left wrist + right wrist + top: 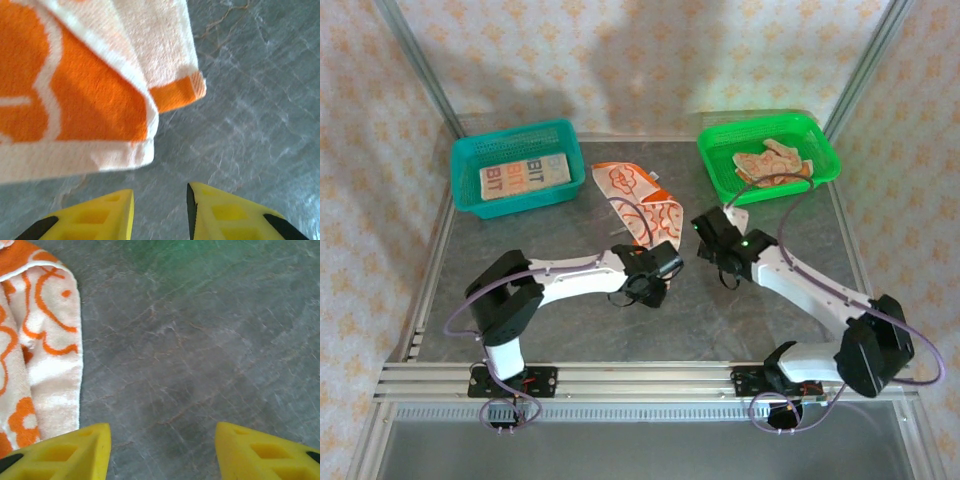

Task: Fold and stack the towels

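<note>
Top cam: grey marbled table (570,325), flowery wallpaper (650,60) all round, orange-cream towel (635,200) just past the left gripper (658,268). Left wrist: fingers (100,215) a bit apart, empty, towel ahead-left. Right wrist: right gripper (162,442) wide apart, towel off its left.

Only legible lettering is "BIT", printed in block capitals on the folded cream towel (525,178), which lies in the teal basket (463,180) at about 10 o'clock on the table (650,320), seen from the top view. The word reads at least twice across the towel's face, in orange toward 9 o'clock and in blue toward 3 o'clock. The rows tilt slightly with the towel, and any further characters are too small to make out.
</note>
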`<state>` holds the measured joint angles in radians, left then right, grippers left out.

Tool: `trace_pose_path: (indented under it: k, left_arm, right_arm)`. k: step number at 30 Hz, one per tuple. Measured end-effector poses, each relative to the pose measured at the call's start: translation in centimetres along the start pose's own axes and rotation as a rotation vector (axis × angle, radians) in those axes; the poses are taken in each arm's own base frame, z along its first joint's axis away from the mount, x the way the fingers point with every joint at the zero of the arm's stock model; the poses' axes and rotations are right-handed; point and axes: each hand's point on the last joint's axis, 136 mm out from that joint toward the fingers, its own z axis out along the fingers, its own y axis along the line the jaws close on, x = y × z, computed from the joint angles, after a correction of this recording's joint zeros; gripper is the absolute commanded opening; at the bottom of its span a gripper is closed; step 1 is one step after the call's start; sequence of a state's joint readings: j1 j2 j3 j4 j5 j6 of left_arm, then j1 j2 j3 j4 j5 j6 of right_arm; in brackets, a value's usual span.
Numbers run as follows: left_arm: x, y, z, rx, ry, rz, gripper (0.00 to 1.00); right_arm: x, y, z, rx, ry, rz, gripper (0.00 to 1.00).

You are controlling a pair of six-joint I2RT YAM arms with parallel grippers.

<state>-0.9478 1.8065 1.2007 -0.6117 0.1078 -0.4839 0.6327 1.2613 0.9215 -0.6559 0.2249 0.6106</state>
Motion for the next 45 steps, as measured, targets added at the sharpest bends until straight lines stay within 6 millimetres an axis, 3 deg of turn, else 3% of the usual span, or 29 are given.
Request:
trace_pose_path:
  k: [7, 14, 18, 21, 25, 30, 36, 39, 42, 45]
  left_arm:
    - [-1.1, 0.2, 1.0, -0.052, -0.011, 0.041, 0.34]
    - [-1.1, 0.8, 2.7, -0.106, 0.011, 0.065, 0.33]
    - [-1.3, 0.7, 2.8, -0.110, 0.008, 0.075, 0.19]
    - [-1.4, 0.4, 2.8, -0.106, 0.006, 0.088, 0.00]
    - [-1.4, 0.4, 2.7, -0.113, 0.002, 0.091, 0.00]
    - [-1.8, 1.8, 0.6, -0.132, -0.023, 0.059, 0.00]
    - [-4.5, 5.2, -6.4, -0.051, -0.186, -0.119, 0.00]
    - [-4.7, 7.4, -8.5, -0.030, -0.240, -0.202, 0.00]
    - [-3.7, 9.4, -8.4, -0.023, -0.237, -0.267, 0.00]
    - [-1.8, 11.4, -6.6, -0.031, -0.181, -0.339, 0.00]
  right_arm:
    - [0.7, -1.5, -0.7, 0.002, -0.018, 0.046, 0.56]
    - [0.5, -1.7, -1.1, -0.008, -0.027, 0.062, 0.57]
    - [0.5, -1.7, -1.1, -0.008, -0.027, 0.062, 0.57]
    - [0.6, -1.7, -1.0, -0.009, -0.026, 0.062, 0.57]
    - [0.7, -1.3, -1.0, -0.020, -0.015, 0.061, 0.57]
    - [1.5, -0.2, -0.3, -0.050, 0.037, 0.053, 0.48]
    - [3.4, 2.3, 1.1, -0.106, 0.117, 0.037, 0.47]
    - [5.3, 4.0, 1.9, -0.123, 0.161, 0.002, 0.44]
    - [7.3, 5.6, 2.8, -0.121, 0.209, -0.029, 0.40]
    - [8.8, 6.9, 3.6, -0.116, 0.241, -0.046, 0.38]
